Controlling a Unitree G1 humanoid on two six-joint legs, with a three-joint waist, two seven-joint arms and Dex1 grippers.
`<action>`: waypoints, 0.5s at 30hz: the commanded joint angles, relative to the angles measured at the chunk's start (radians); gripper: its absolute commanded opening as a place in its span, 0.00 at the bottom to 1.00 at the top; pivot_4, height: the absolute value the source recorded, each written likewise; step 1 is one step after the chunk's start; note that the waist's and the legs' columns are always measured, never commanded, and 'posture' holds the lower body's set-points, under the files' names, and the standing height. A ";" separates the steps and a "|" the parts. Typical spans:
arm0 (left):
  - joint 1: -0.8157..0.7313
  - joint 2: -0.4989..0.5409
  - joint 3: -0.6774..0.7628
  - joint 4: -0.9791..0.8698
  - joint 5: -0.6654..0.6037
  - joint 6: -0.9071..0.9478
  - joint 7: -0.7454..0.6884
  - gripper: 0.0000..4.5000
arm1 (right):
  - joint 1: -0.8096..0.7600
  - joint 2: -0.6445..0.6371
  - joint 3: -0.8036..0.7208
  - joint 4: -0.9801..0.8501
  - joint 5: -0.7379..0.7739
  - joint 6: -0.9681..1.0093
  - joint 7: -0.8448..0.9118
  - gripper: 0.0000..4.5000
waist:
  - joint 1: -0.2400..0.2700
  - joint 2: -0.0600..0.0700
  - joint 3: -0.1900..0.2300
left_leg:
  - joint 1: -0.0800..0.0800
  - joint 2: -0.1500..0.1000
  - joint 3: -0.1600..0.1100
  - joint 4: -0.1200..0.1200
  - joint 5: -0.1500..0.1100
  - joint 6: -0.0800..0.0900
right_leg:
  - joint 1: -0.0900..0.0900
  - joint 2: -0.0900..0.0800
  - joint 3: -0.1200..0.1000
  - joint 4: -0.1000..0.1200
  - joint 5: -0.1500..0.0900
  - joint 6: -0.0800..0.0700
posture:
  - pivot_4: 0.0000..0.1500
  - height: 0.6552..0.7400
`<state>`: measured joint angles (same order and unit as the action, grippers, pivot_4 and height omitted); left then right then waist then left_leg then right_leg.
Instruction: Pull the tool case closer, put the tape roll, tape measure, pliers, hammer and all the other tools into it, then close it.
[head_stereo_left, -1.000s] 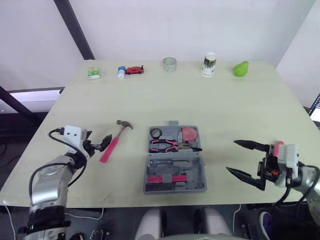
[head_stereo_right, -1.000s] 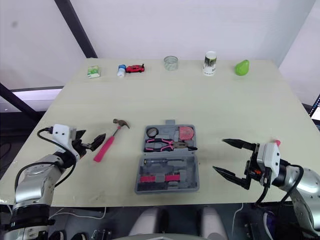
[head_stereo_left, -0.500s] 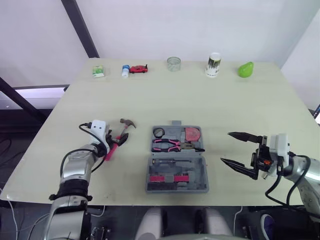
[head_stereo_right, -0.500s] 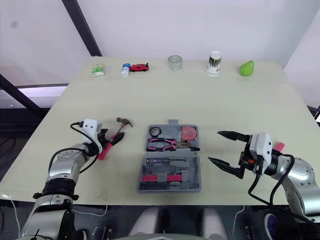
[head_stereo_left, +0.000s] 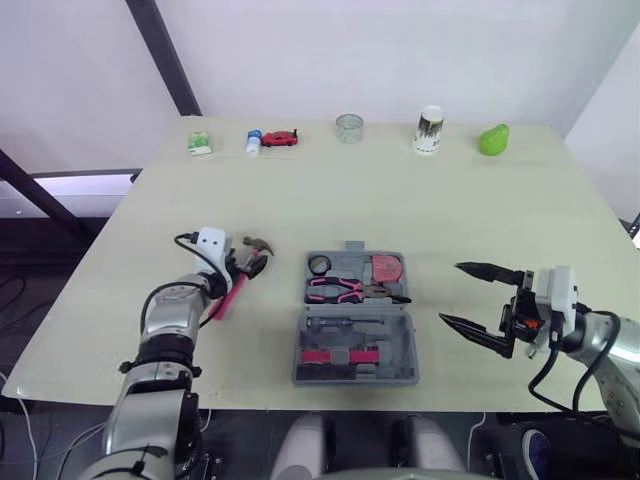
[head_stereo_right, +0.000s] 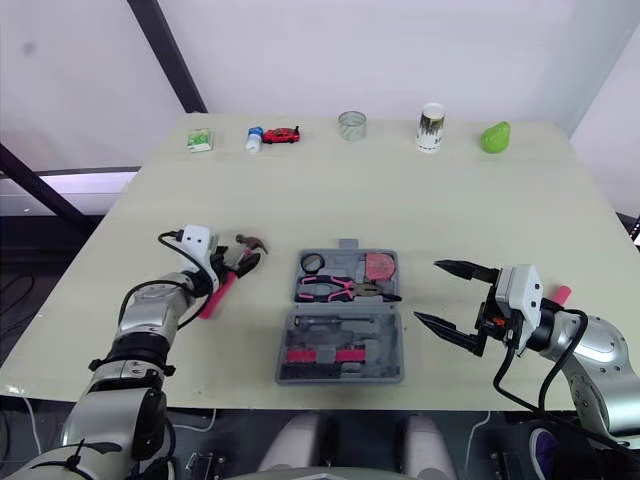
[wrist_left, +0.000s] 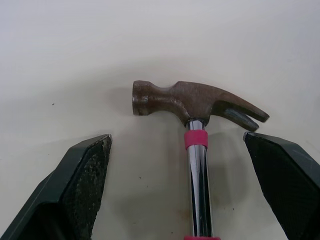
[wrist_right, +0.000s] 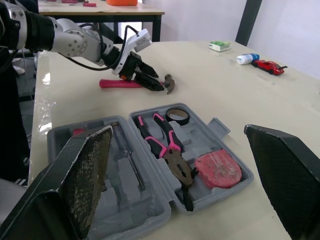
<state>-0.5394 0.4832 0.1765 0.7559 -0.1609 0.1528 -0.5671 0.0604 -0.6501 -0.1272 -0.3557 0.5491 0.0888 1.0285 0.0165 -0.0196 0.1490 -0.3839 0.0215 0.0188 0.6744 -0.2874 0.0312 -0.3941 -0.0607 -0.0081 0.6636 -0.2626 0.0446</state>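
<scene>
the pale, smooth tabletop (head_stereo_left: 330, 200) carries the case (head_stereo_left: 352, 318) near the middle of its front edge. the case is grey moulded plastic, lying open in two flat halves with shaped hollows. it seems close enough to the robot already, so i judge the pulling step as done and the filling step as the one in hand.

the hammer (wrist_left: 196, 140) is one tool i can see outside the case. it lies flat between the case and the left edge of the tabletop. its head is dark, worn metal with a split claw, its shaft is shiny steel, and its grip is pink.

the left gripper (head_stereo_left: 250, 264) is open, one rough black finger on each side of the shaft just below the head, not touching it. the next move probably calls for closing on the shaft, lifting, and carrying the hammer to the case.

the right gripper (head_stereo_left: 449, 293) hangs wide open between the case and the right edge, holding nothing.

in the far half of the case lie the pliers (head_stereo_left: 345, 290) with pink and black handles, the rounded pink tape measure (head_stereo_left: 381, 268), and the small dark ring of the tape roll (head_stereo_left: 319, 265).
</scene>
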 joint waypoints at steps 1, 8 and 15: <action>0.029 -0.017 -0.007 -0.046 -0.009 0.020 0.000 0.82 | -0.009 0.004 -0.009 -0.031 0.004 -0.005 -0.011 1.00 | 0.000 0.000 0.000 | 0.000 0.000 0.000 0.000 0.000 0.000 | 0.000 0.000 0.000 0.000 0.000 0.000 | 1.00 1.00; 0.031 -0.022 -0.016 -0.102 0.003 0.069 0.011 0.10 | -0.010 0.008 -0.004 -0.032 0.002 -0.007 -0.015 1.00 | -0.002 0.000 0.000 | 0.000 0.000 0.000 0.000 0.000 0.000 | 0.000 0.000 0.000 0.000 0.000 0.000 | 1.00 1.00; 0.032 -0.023 -0.008 -0.115 -0.002 0.066 0.014 0.01 | -0.004 0.008 -0.007 -0.040 0.003 -0.001 -0.019 1.00 | -0.001 0.000 0.000 | 0.000 0.000 0.000 0.000 0.000 0.000 | 0.000 0.000 0.000 0.000 0.000 0.000 | 1.00 1.00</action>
<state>-0.5106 0.4659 0.1734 0.6690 -0.1591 0.2265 -0.5517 0.0596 -0.6428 -0.1248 -0.3558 0.5411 0.0890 1.0147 0.0154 -0.0194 0.1490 -0.3837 0.0214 0.0189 0.6747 -0.2874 0.0312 -0.3939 -0.0605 -0.0077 0.6638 -0.2625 0.0448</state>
